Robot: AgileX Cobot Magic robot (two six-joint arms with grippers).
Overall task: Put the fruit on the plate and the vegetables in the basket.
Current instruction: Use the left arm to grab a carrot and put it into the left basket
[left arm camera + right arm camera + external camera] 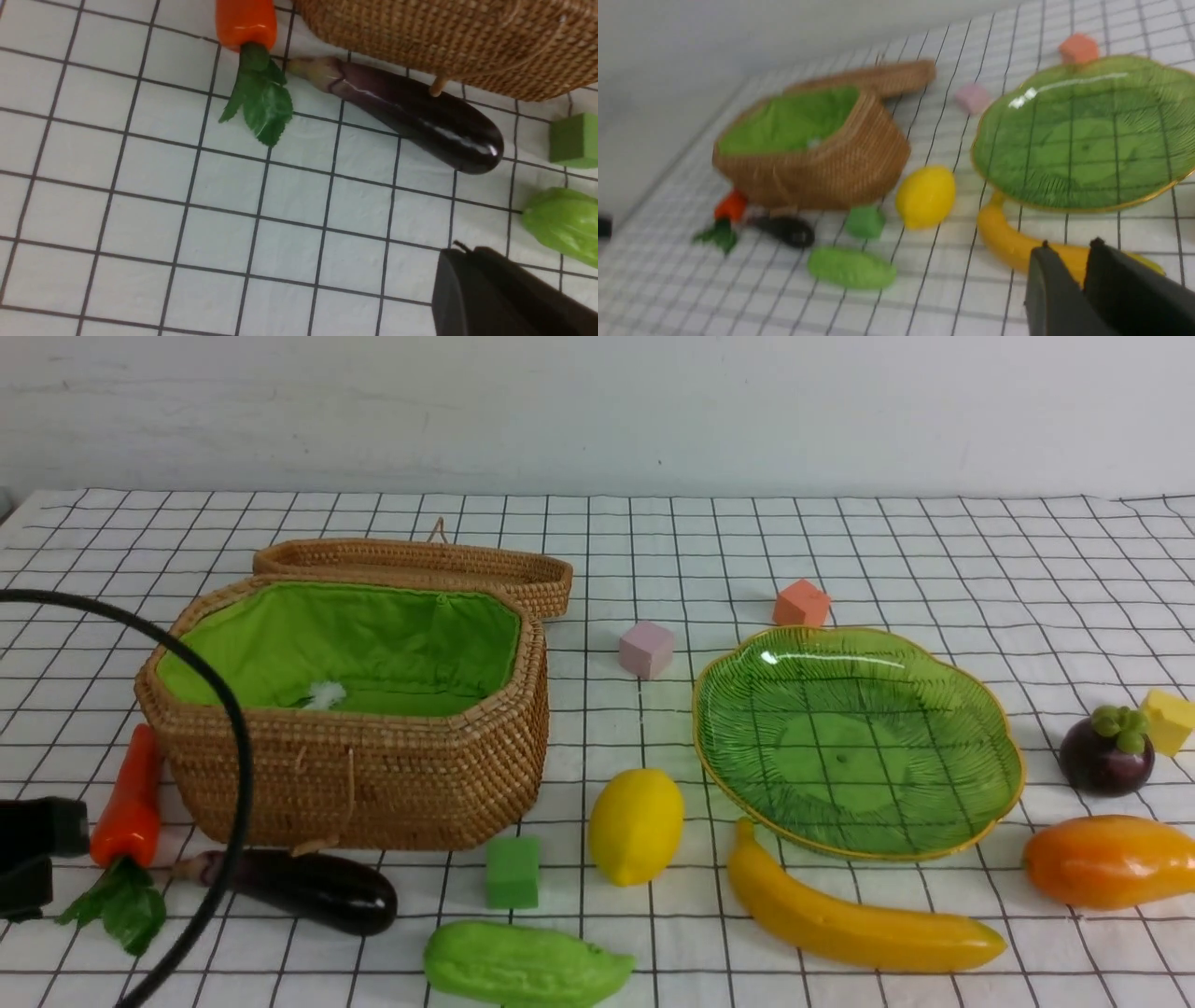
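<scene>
The green leaf-shaped plate [980,821] lies empty at the right. Around it on the cloth lie the lemon [636,825], banana [854,915], orange mango-like fruit [1111,861] and mangosteen [1107,751]. The wicker basket [373,775] stands at the left, open, green-lined, with no vegetable in it. The carrot [131,798], eggplant [313,889] and green gourd [523,966] lie beside and in front of it. My left gripper [465,252] is shut and empty, near the carrot leaves [261,100]. My right gripper [1069,245] hovers short of the banana [1013,242], jaws slightly parted, empty.
The basket's woven lid [420,565] leans behind it. Foam cubes lie about: green [513,871], pink [646,649], orange [801,604], yellow [1169,720]. A black cable [238,747] arcs in front of the basket's left side.
</scene>
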